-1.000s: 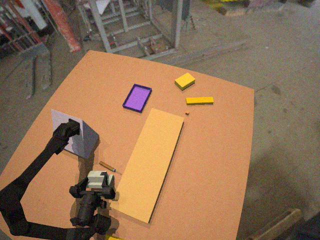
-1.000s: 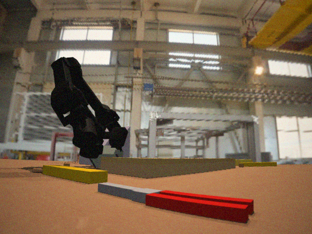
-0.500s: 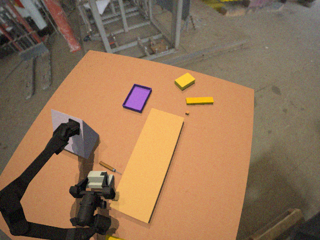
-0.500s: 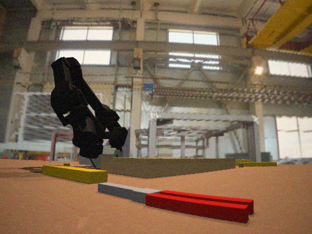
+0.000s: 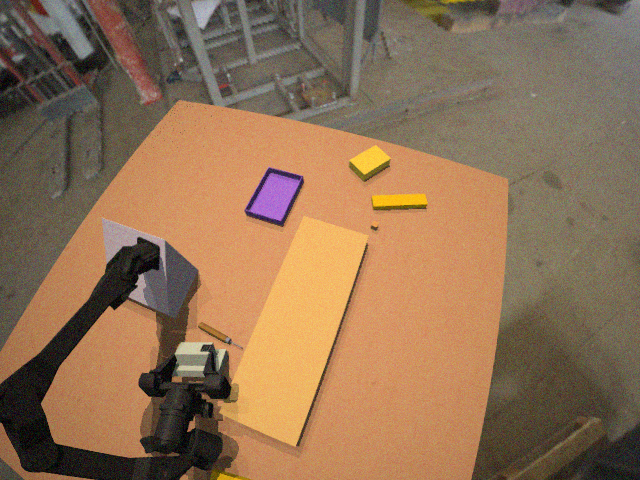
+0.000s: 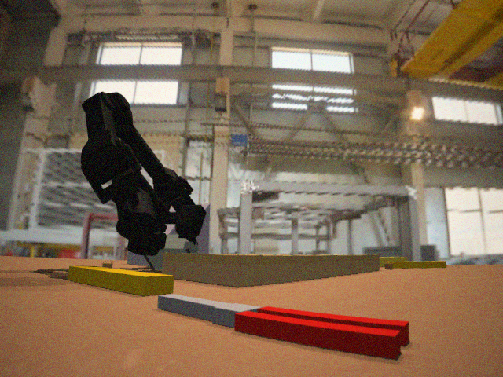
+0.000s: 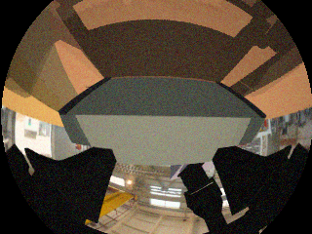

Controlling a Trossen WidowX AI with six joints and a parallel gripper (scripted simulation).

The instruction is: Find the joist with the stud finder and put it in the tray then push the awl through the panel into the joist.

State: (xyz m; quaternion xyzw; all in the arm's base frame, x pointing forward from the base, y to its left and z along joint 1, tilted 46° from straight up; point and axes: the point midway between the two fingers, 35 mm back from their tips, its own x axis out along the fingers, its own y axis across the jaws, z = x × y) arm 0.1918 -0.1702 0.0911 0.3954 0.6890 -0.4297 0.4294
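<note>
From my remote seat, I use the top view as a clock face centred on the pale wooden floor panel [image 5: 297,330] [image 6: 264,269] [image 7: 39,112], with twelve toward the top edge. The stud finder [image 5: 192,356] [image 6: 176,244] [image 7: 163,138], a blocky pale grey-green body, is between eight and nine o'clock, beside the panel's long left edge. My black gripper [image 5: 195,364] [image 6: 174,253] [image 7: 166,143] has its fingers spread nearly to their full reach, one down each side of that body, and I judge they grip it. Whether its underside clears the table, I cannot tell.

The awl [image 5: 214,332], with its brown handle and thin metal shaft, lies flat near nine o'clock, its point toward the panel. The purple tray [image 5: 276,196] sits just short of twelve, beyond the panel's far end, with nothing in it.

I judge the scan is the step in hand, with the joist's place unmarked. The finder should feel like light, stiff plastic, smooth enough to twist if pinched off-centre, so I would hold it squarely across its broad sides, base level. There is little spare finger travel around it. The awl's slim round handle could roll; I would take it mid-handle, firmly, keeping the point vertical for one hole.
</note>
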